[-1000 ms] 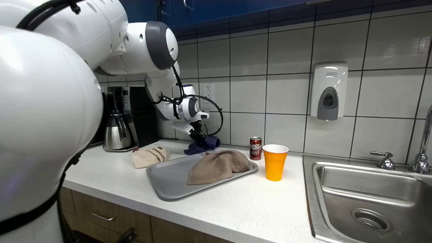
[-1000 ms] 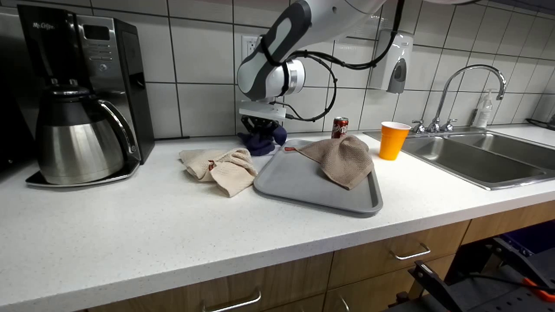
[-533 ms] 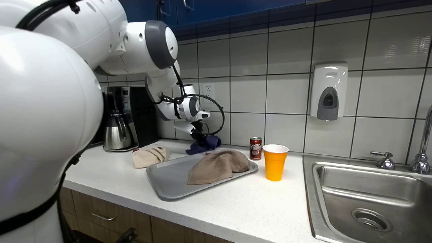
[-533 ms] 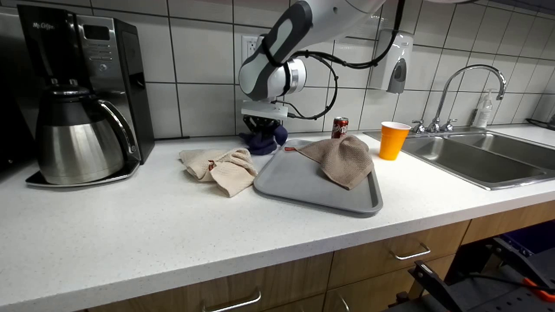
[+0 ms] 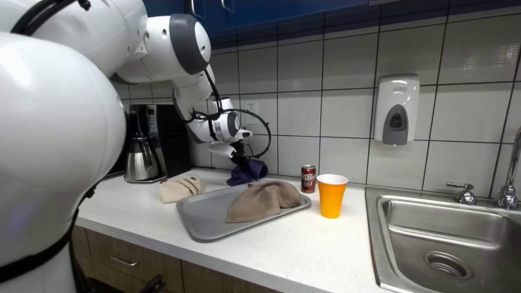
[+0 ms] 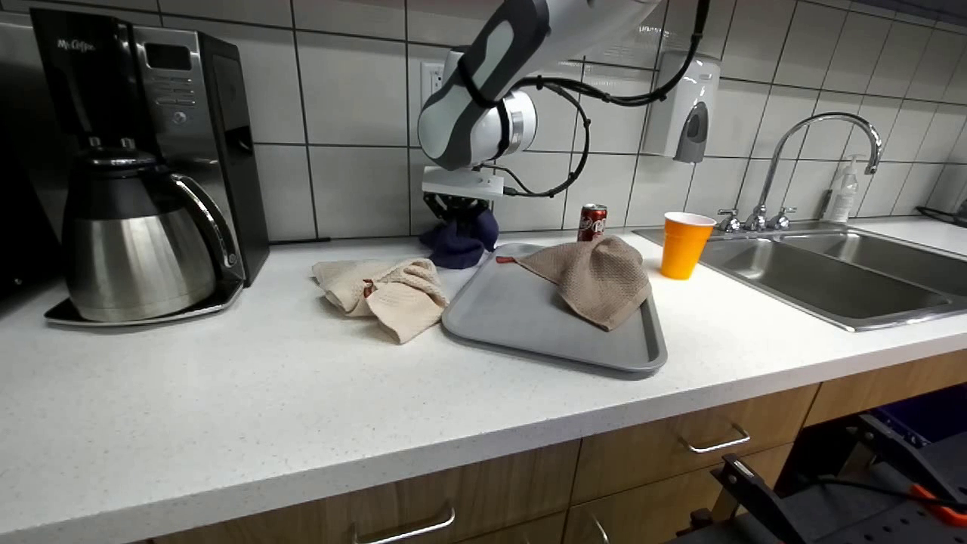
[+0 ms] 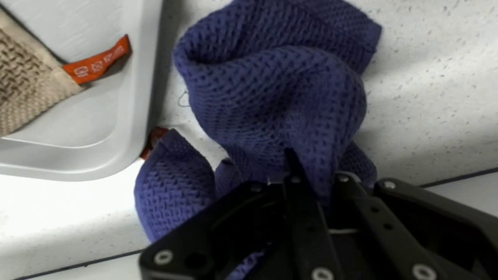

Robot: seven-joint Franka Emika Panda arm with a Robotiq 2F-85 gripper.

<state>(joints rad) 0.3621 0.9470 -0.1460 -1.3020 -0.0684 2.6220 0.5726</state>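
Note:
A crumpled purple cloth (image 7: 272,89) hangs from my gripper (image 7: 313,175), which is pinched shut on a fold of it; the cloth hides part of the fingers. In both exterior views the gripper (image 5: 241,162) (image 6: 458,214) points down over the back of the counter, with the purple cloth (image 5: 252,171) (image 6: 459,245) bunched beneath it. Its lower part seems to rest on or just above the counter. Right beside it is a grey tray (image 5: 203,211) (image 6: 529,310) with a brown cloth (image 5: 264,201) (image 6: 597,279) draped over one side.
A beige cloth (image 6: 400,291) lies folded by the tray's near corner. A soda can (image 5: 308,179) and an orange cup (image 5: 331,197) stand past the tray, before the sink (image 5: 443,244). The coffee maker (image 6: 151,166) is on the opposite side; a tiled wall (image 6: 363,189) rises close behind.
My gripper has risen a little and shifted slightly toward the tray side, drawing the purple cloth up into a taller bunch. The tray, other cloths, can and cup have stayed put.

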